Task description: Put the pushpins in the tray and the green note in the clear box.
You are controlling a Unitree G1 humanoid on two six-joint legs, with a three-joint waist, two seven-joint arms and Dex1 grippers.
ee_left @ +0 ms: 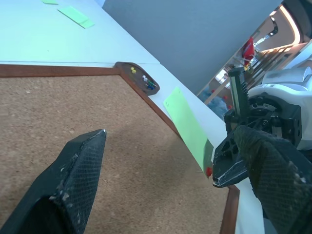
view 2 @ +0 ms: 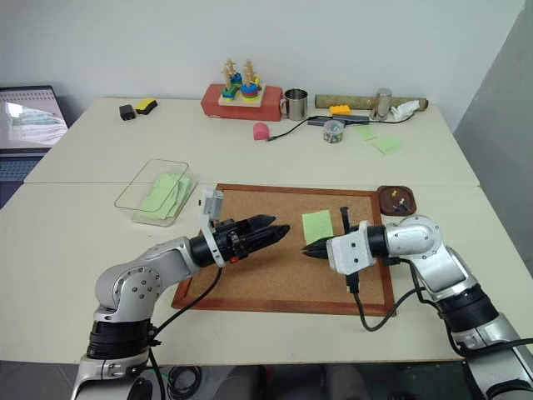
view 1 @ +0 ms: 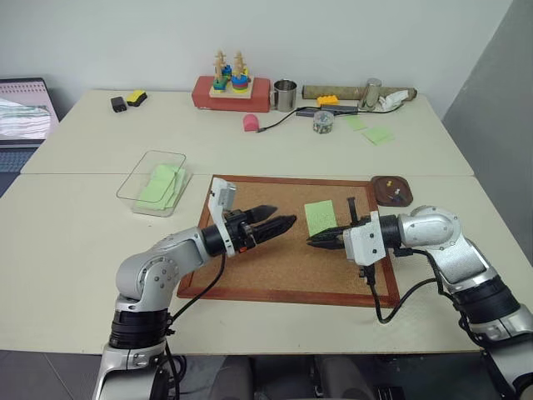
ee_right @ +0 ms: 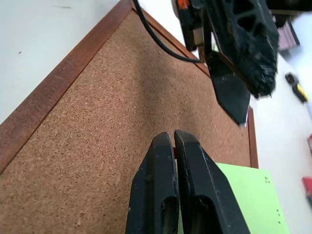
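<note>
Your left gripper [view 1: 281,223] hangs over the corkboard [view 1: 250,275] with its two black fingers spread wide and nothing between them, pointing across the board toward your right gripper [view 1: 314,242]. That right gripper is pinched tight, fingers pressed together, its tips over the cork at the near edge of the green note [view 1: 320,217]. You can see a small red pushpin [ee_left: 208,171] at those tips in the left wrist view, right by the corner of the note, though you cannot tell for certain whether the fingers have it clamped or are merely touching it. Your green note is held up above the corkboard at your right gripper's fingertips, not yet in the clear box [view 1: 133,190]. That box sits on the table [view 1: 75,250] just off the board's far left corner, and you can see other light green notes [view 1: 160,185] already lying inside it. Your tray [view 1: 385,198] rests on the table just beyond the board's far right corner, touching or nearly touching the frame, with a yellow pushpin [ee_left: 133,70] and a darker pushpin [ee_left: 151,85] in it. Farther back you have two loose green notes [view 1: 379,134], a metal mug [view 1: 285,95] and a red toy base with stacking pegs [view 1: 231,92].
</note>
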